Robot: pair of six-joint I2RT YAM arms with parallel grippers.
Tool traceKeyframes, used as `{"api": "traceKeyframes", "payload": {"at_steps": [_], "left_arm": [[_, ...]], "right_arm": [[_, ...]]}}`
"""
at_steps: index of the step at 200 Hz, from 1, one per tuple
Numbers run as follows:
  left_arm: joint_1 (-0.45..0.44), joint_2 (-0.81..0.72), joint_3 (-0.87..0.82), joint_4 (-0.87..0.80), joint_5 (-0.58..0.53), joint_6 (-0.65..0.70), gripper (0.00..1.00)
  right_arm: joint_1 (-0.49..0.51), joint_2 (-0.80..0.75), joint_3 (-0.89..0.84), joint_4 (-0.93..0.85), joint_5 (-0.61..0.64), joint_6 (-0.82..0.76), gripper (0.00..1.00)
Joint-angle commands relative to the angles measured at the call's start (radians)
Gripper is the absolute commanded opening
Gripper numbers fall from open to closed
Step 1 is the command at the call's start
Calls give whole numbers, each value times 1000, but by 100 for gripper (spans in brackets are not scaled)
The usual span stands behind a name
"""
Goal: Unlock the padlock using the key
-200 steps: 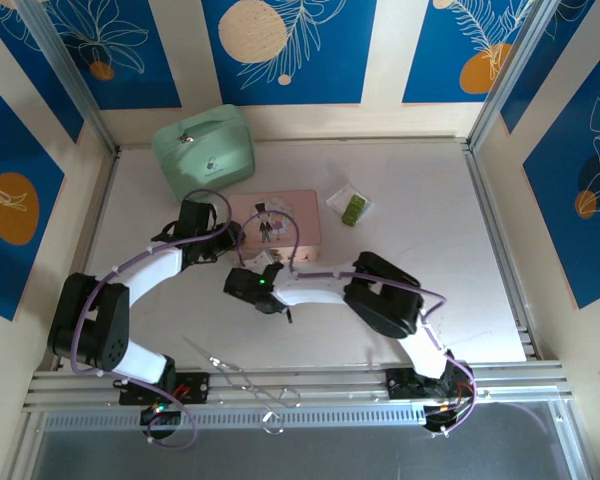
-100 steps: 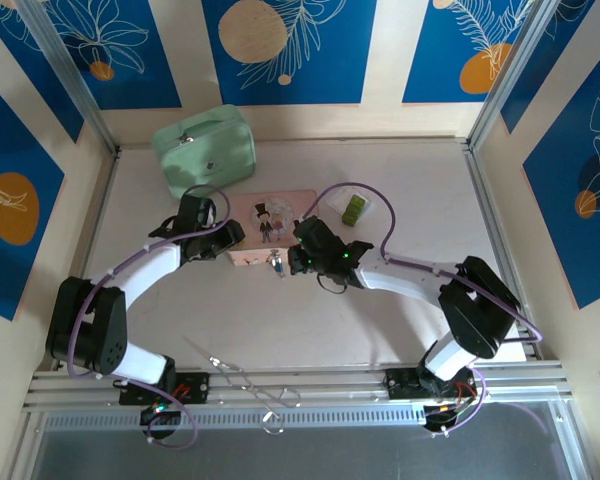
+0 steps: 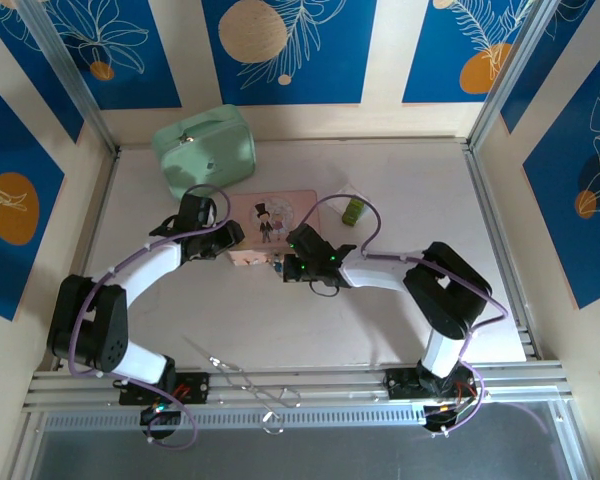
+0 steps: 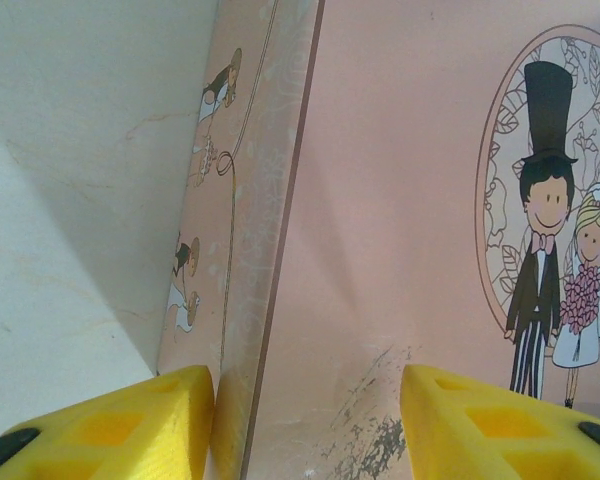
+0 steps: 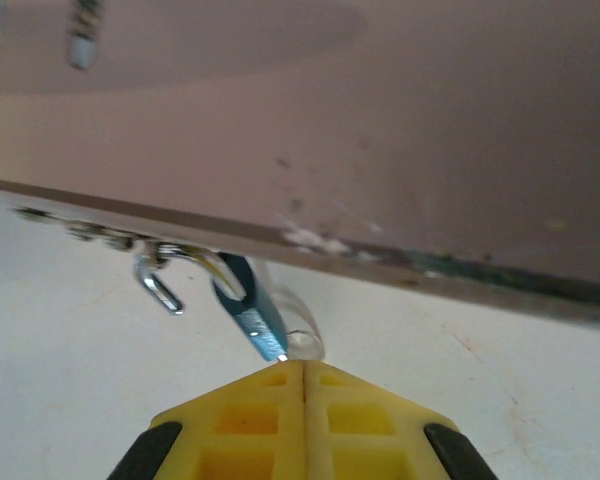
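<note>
Here, both arms reach in over the white table (image 3: 410, 180) and meet at the near side of the pink tin (image 3: 280, 215), which lies flat in the middle with its cartoon bride and groom facing up.

The left gripper (image 4: 308, 385) sits at the tin's near left corner. Its yellow fingers stand about half apart and straddle the tin's left edge. One finger (image 4: 130, 420) is down beside the side wall and touches it, while the other finger (image 4: 500, 420) is over the lid, close to the printed couple. Nothing is clamped between them.

The right gripper (image 5: 305, 368) comes in low from the right and points at the tin's near wall. Its two yellow fingers are pressed flat together, with only a thin seam between them.

The padlock (image 5: 242, 300) is just in front of those fingertips, hanging from the latch on the tin's near wall. A thin silvery hook curls out on its left. Its small blue part slants down towards the gripper, with a clear loop beside it. The lower end of the blue part reaches the very tip of the closed fingers, but the close, blurred view does not show whether they nip it or merely touch it.

A mint-green case (image 3: 205, 150) stands at the back left, close behind the tin's far left corner. A small olive-green block (image 3: 353, 210) lies near the tin's far right corner, not touching it.
</note>
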Motion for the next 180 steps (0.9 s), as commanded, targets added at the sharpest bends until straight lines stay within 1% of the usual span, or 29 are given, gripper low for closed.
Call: {"api": "traceKeyframes", "payload": {"at_steps": [1,14,35,41,56,67,85,104,147,171,180], "left_arm": [[2,7,1,5,23,14,51],[3,7,0,6,24,15,51],[3,8,-3,9,24,14,51],[3,8,-5,9,25,13,51],[3,10,-6,13,31,10,51],[2,8,-9,16,34,9,51],[4,8,-11,16,35,8,51],[4,7,-14,20,36,8,50],[4,7,-17,17,32,8,50],[5,7,-16,15,31,8,50],[5,7,-17,17,31,8,50]], "right_arm": [[-5,4,6,20,10,29,4],[-4,0,-2,40,11,25,5],[-4,-7,-25,97,-15,2,12],[-4,-12,-39,123,-27,-8,15],[-1,-23,-58,155,-43,-26,28],[0,-15,-47,137,-50,-42,33],[12,12,-14,97,-42,-75,38],[28,44,26,55,-15,-102,38],[46,108,109,-27,54,-133,35],[57,129,141,-62,102,-147,31],[61,136,153,-79,121,-149,28]]}}
